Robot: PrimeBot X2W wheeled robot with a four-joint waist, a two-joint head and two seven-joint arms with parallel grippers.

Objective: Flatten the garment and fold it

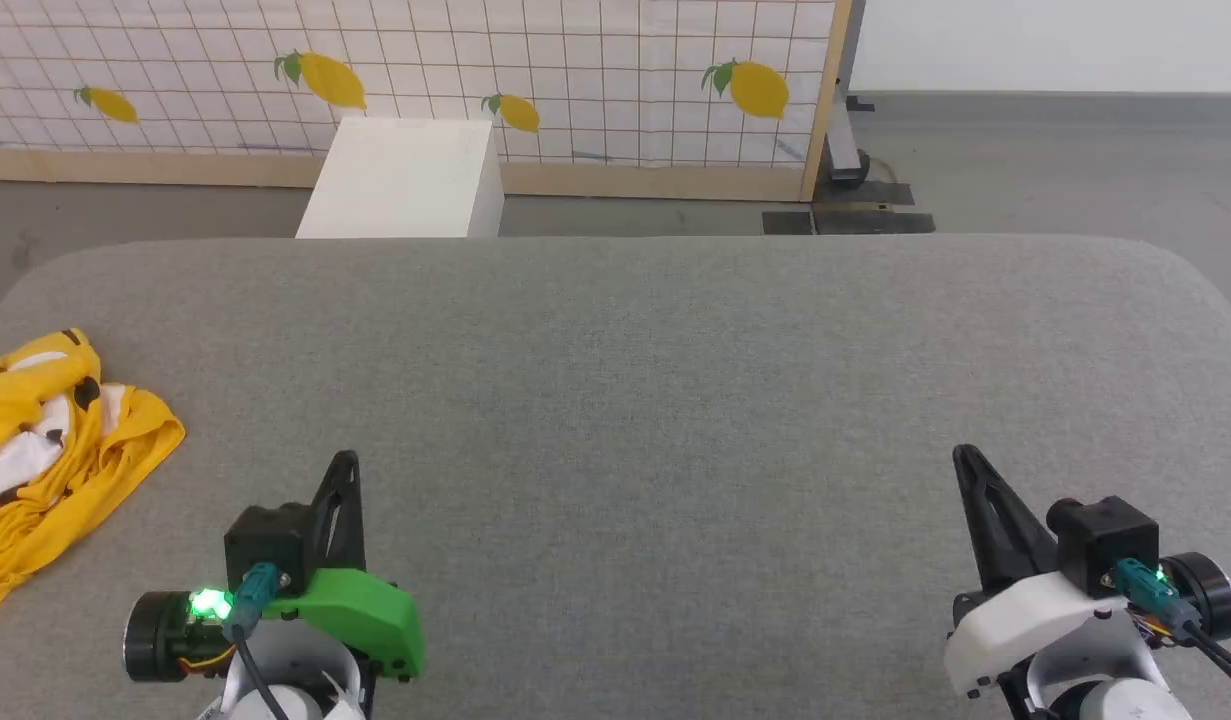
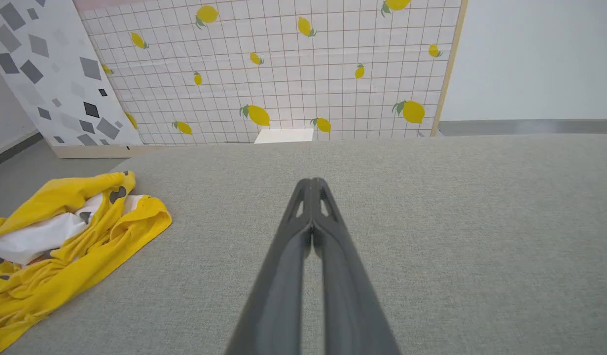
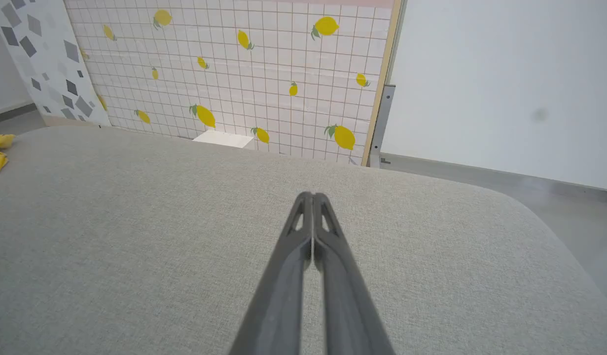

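surface: grey fabric table point(image 1: 615, 380) | wall: lemon-print tiled panel point(image 1: 575, 80) | floor: grey point(image 1: 1055, 160)

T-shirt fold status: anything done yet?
Done: nothing; the yellow T-shirt lies crumpled at the left edge of the grey fabric surface. In hand: nothing; left tool and right tool are shut, empty and not touching the shirt. Left: grasp it, spread it flat, fold it.

Yellow garment point(image 1: 45, 460) with white patches and dark marks, crumpled in a heap, at surface's far left edge
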